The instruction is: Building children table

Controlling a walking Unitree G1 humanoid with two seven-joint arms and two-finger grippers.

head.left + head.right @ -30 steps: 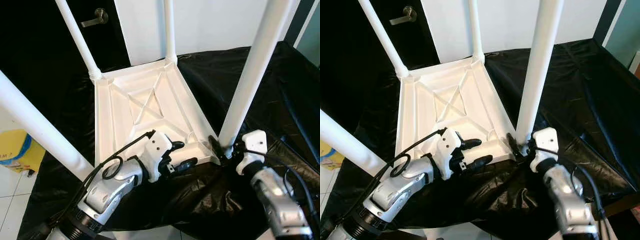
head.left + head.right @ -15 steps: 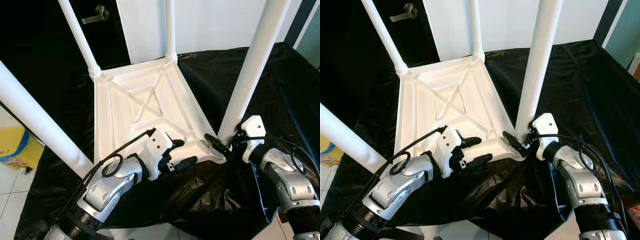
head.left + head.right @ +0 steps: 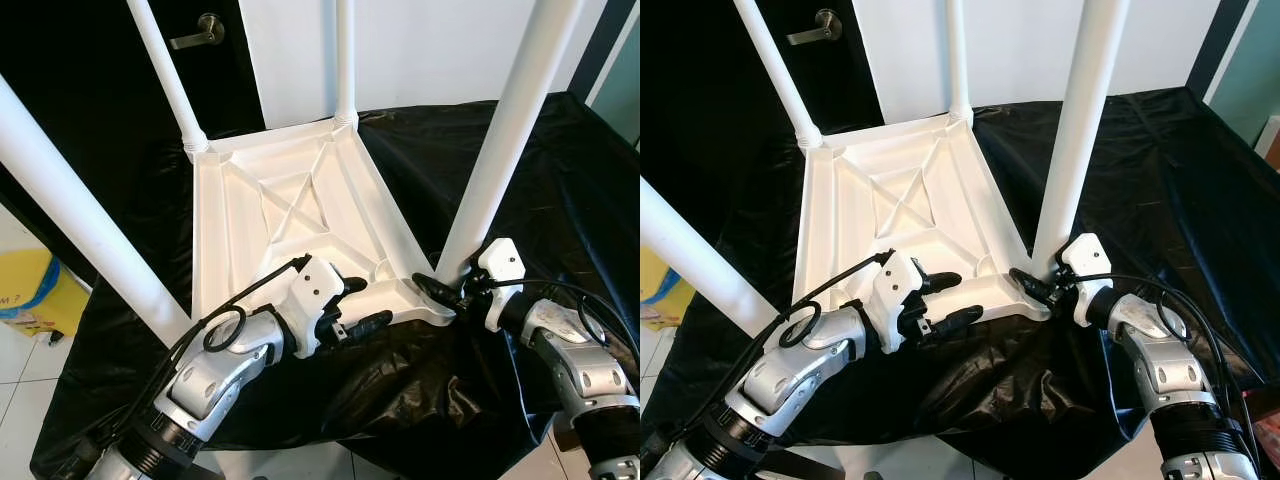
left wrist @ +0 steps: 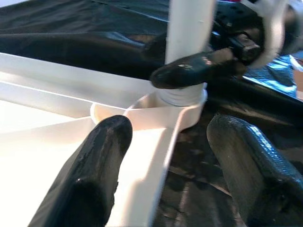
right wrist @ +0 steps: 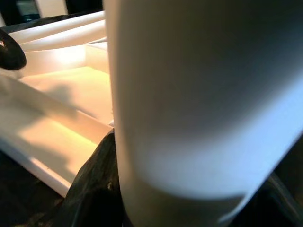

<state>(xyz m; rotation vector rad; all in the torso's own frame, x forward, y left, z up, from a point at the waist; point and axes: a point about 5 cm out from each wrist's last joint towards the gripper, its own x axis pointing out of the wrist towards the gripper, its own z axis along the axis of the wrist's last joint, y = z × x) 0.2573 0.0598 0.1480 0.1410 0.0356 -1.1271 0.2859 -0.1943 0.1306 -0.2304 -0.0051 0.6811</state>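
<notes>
Underneath, ribbed white plastic tabletop (image 3: 300, 215), round legs (image 3: 500, 150).

Head pair: my two eyes look forward and steeply down from above the near edge of the upturned white plastic children's table (image 3: 300, 215); both share its ribbed underside, four legs and the black sheet (image 3: 1140, 150).

Left wrist camera: sits low and very near, facing right along my left gripper (image 4: 165, 165) to the near-right white round leg (image 4: 189, 28).

Right wrist camera: pressed up against that same leg, facing left across the table's underside.
</notes>
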